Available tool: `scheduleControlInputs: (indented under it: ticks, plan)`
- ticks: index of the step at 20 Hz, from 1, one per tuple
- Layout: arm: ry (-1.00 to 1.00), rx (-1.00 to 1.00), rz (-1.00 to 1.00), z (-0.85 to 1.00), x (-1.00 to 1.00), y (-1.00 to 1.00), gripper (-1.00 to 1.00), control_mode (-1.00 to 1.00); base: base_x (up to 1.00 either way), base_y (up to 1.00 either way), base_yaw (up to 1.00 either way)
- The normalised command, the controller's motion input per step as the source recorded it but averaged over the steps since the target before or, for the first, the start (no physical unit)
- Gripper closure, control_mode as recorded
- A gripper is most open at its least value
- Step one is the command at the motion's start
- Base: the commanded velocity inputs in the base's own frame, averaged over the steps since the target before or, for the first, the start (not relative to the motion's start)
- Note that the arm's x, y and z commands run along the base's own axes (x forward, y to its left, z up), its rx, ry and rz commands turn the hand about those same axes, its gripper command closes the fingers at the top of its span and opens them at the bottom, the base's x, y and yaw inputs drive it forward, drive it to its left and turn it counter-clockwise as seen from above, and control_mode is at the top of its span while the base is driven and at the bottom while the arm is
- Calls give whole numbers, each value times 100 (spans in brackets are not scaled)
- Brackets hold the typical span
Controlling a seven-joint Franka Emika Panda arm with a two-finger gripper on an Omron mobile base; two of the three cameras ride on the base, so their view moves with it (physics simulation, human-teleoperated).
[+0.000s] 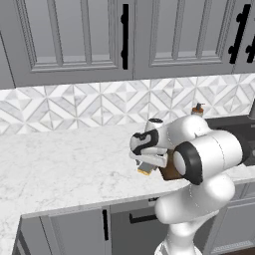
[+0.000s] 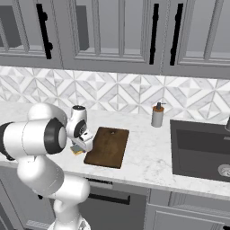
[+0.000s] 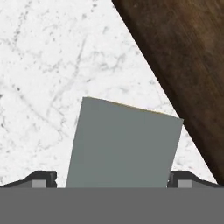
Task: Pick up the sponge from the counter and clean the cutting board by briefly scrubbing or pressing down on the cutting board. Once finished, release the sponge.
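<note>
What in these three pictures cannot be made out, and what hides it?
- Cutting board: left base view, mostly behind the arm.
- Sponge: hand view, near end cut off at the bottom, so finger contact is unclear.
- Sponge lifted or resting on the counter: too small in the base views.

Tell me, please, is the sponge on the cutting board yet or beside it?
Beside it: the sponge sits between the gripper fingers over white counter, left of the cutting board.
</note>
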Motion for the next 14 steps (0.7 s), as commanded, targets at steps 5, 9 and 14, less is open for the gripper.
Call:
scheduleControlInputs:
  ticks: [5, 9, 14]
  plan:
    - [-4, 0, 0, -8, 0, 0, -100, -100, 0, 0, 0]
    - [-6, 0, 0, -36, 0, 2, -100, -100, 0, 0, 0]
    - [-1, 0, 0, -37, 0, 0, 100, -100, 0, 0, 0]
